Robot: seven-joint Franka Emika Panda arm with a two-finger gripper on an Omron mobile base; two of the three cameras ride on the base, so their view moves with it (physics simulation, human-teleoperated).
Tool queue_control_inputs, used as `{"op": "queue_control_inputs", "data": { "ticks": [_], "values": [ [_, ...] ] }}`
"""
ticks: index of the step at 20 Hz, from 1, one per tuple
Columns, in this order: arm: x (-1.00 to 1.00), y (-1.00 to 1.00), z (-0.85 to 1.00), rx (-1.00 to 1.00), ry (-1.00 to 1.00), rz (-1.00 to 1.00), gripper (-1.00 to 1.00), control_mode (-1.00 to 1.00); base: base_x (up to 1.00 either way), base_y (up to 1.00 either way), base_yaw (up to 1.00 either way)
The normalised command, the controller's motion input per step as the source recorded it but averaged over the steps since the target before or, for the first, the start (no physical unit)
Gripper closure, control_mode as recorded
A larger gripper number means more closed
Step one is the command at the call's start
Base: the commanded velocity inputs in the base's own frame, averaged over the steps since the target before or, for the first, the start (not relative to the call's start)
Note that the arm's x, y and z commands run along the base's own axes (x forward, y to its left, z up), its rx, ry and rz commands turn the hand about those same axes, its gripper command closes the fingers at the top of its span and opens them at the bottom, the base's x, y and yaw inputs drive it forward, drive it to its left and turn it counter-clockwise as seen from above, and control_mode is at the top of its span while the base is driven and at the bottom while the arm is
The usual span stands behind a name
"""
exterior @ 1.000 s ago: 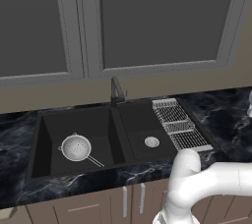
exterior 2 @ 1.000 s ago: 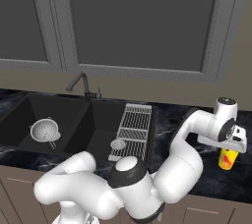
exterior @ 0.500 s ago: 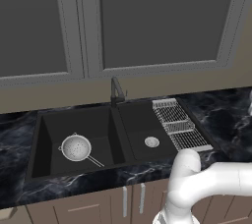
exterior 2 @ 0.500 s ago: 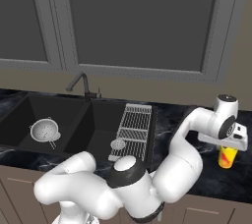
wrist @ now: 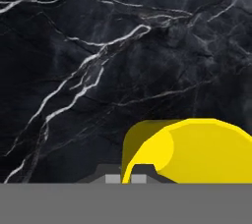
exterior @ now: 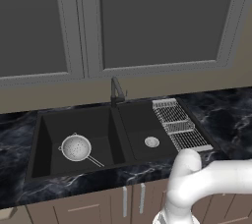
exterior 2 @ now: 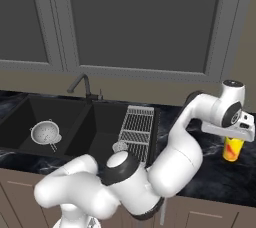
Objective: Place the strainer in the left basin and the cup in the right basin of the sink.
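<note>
Strainer [exterior: 76, 147] lies in the left basin [exterior: 54, 125] of the sink [exterior: 118, 117], bowl opening upward, resting on the basin floor. Its thin handle runs along the floor toward the near right, which is its long axis. This half of the task reads as complete.

Cup [exterior 2: 232, 148] is held upright just above the black marbled worktop [exterior 2: 210, 177] at the far right, well apart from the sink, with the drying rack [exterior 2: 136, 126] between them. Its long axis is vertical, mouth upward; the hand view looks down onto its yellow rim.

Gripper [exterior 2: 233, 139] sits directly over the cup, pointing down. The fingers are drawn in narrow and appear pinched on the cup's rim wall, one inside and one outside, as the hand view suggests; a grip from above suits the lift now under way.

Right basin [exterior: 142, 127] holds nothing but its drain [exterior: 151, 142]. Judged remaining: carry the cup left and set it there.
</note>
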Motion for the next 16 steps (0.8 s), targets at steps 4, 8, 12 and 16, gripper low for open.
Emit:
{"op": "queue_control_inputs", "data": {
  "ticks": [4, 8, 12, 16],
  "values": [
    [-0.35, 0.63, 0.32, 0.00, 0.00, 0.01, 1.00, -1.00, 0.00, 0.00, 0.00],
    [-0.36, 0.82, 0.27, 0.00, 0.00, 0.00, 1.00, -1.00, 0.00, 0.00, 0.00],
    [-0.42, 0.93, 0.15, 0.00, -0.02, 0.00, 1.00, -1.00, 0.00, 0.00, 0.00],
    [-0.56, 0.99, 0.03, 0.00, -0.06, 0.00, 1.00, -1.00, 0.00, 0.00, 0.00]
  ]
}}
